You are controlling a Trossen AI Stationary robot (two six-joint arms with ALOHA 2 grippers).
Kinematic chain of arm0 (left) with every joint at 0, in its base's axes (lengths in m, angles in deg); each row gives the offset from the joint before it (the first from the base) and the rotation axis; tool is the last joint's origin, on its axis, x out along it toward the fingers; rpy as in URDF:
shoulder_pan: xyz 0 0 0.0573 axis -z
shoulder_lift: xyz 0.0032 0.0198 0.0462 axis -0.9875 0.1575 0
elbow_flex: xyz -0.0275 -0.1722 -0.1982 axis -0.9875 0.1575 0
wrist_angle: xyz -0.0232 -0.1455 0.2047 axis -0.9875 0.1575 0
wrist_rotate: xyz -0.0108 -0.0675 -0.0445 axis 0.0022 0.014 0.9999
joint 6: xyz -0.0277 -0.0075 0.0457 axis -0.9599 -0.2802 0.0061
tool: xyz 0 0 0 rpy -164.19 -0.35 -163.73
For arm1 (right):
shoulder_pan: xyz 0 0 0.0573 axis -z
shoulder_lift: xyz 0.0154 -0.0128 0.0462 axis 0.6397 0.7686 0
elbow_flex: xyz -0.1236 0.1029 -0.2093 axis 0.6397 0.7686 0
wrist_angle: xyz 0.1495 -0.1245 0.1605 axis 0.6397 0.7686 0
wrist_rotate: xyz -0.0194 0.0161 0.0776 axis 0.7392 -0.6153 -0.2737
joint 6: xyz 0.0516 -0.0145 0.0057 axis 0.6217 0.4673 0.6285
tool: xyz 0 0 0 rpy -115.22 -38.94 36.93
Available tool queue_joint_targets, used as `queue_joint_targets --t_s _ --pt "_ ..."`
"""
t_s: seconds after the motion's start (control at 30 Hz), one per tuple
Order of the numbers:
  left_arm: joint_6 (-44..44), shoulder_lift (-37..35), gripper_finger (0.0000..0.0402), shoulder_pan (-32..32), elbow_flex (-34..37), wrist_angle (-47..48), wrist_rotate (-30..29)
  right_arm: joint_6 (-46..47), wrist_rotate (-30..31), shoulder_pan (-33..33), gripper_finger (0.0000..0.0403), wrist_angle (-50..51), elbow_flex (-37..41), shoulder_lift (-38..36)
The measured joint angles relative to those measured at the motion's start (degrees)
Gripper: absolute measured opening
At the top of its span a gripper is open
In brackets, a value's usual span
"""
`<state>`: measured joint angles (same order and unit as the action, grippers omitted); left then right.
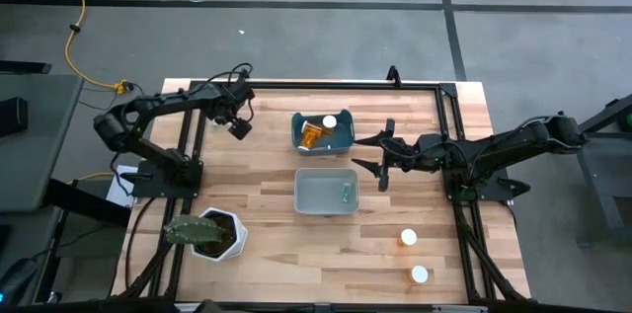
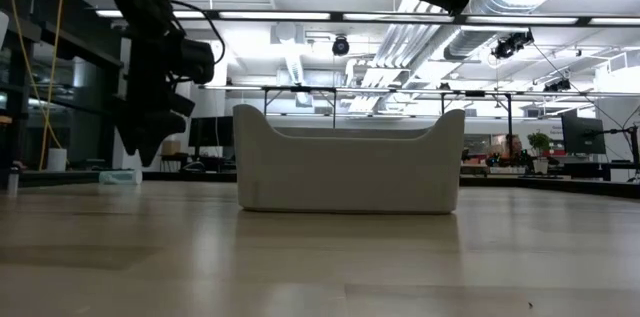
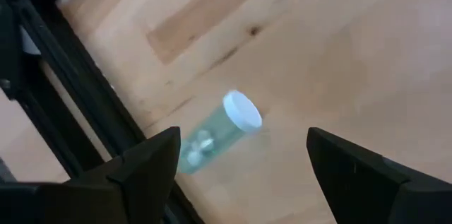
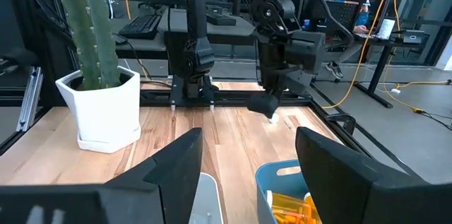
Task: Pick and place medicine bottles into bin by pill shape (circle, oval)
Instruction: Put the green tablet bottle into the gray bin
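A greenish bottle (image 3: 212,132) with a white cap (image 3: 242,109) lies on its side on the wood near the black frame rail, at the far left. My left gripper (image 3: 241,143) hangs open above it, a finger on either side, touching nothing; in the high view the gripper (image 1: 240,127) hides the bottle. My right gripper (image 1: 357,152) is open and empty above the table, right of the two bins. The blue bin (image 1: 343,133) holds orange bottles (image 1: 312,136). The clear bin (image 1: 314,195) holds a greenish bottle (image 1: 347,193). Two white-capped bottles (image 1: 408,238) (image 1: 420,274) stand at the near right.
A white hexagonal pot with a cactus (image 1: 212,234) stands at the near left. Black frame rails (image 1: 193,135) run along the table's left, right and far edges. Bare wood lies between the bins and the pot. The low view shows the clear bin's side (image 2: 350,162).
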<state>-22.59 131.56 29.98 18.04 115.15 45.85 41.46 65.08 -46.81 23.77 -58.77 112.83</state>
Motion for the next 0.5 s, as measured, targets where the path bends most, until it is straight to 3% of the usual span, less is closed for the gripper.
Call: queue_joint_targets --t_s 0.5 --pt "2.69 11.21 0.0294 3.52 -0.70 -0.85 -7.73 0.04 0.01 0.01 0.0222 0.00 0.00 0.01"
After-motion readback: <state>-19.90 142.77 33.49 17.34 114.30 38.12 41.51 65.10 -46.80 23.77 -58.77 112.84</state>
